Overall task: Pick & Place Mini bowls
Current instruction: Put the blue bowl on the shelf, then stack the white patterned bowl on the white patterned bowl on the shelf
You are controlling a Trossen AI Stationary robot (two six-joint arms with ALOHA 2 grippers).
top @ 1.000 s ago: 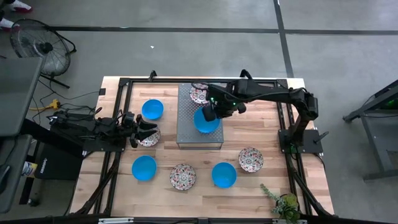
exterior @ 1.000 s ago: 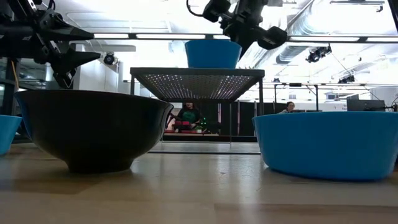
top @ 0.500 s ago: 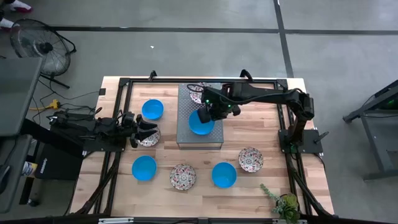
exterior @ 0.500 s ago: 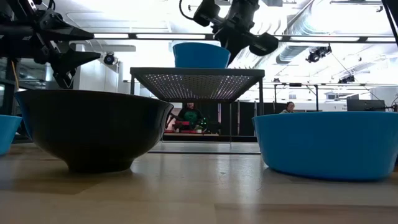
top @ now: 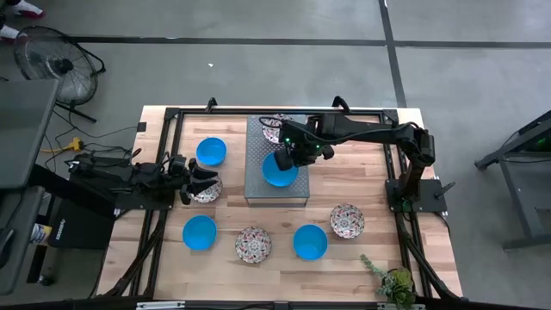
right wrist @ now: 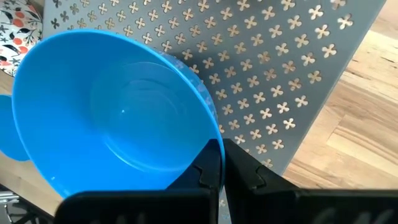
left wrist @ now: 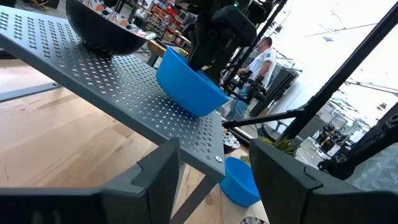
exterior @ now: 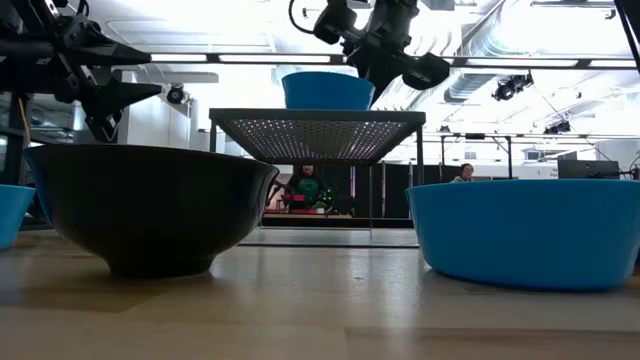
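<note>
Blue bowl (top: 279,169), rim pinched in the right fingers (top: 291,156), sits tilted on the grey perforated shelf (top: 276,187). Next: release. Left fingers (top: 196,182) wait spread, empty, over a patterned bowl (top: 207,191).

On the counter (top: 362,185) sits the slab (top: 297,191), two bowls on top; two bowls lie left of it, four in front.
</note>
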